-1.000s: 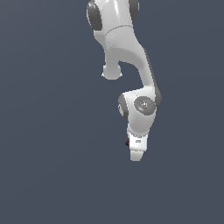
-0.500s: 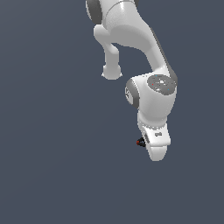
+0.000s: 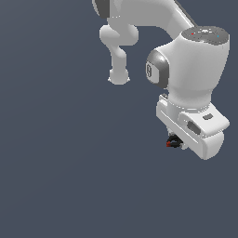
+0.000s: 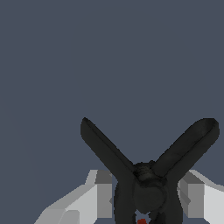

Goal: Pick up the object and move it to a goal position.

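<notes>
Exterior view: the white robot arm (image 3: 186,60) enters from the top edge and bends down toward the exterior view's right. Its gripper (image 3: 179,142) hangs below the large wrist housing, against a plain dark grey-blue background (image 3: 56,162). A small black clamp (image 3: 173,142) with a red spot sits at the underside of the gripper body, on the side toward the exterior view's left. Most of the clamp is hidden by the gripper body in this view.

Wrist view: the clamp (image 4: 146,175) fills the lower half of the picture. Two thin black prongs splay outward in a V from a rounded black hub. A small red spot shows below the hub at the picture edge. The two white fingers (image 4: 98,194) stand on either side of the hub, pressed close against it. The gripper (image 4: 146,197) is clenched on the clamp, which is held clear of any surface.
</notes>
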Controlling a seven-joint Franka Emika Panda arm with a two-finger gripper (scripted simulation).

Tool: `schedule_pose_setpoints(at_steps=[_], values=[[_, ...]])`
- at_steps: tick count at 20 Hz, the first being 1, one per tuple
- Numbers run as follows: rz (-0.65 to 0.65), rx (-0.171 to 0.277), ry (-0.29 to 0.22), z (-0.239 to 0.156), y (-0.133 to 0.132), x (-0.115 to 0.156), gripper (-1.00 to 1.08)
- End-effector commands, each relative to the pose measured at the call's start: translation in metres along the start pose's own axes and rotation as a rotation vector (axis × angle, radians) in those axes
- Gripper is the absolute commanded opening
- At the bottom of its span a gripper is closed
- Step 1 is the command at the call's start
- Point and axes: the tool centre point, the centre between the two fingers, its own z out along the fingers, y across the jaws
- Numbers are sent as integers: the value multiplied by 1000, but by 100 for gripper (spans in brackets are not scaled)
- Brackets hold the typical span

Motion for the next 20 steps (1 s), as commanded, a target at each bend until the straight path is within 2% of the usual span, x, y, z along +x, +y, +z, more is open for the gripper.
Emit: schedule_pose_setpoints(at_steps=[1, 11, 20], values=[[-70, -21, 18, -27, 10, 12, -100], [-303, -90, 84, -120, 33, 55, -100], [-398, -118, 112, -160, 38, 72, -100]])
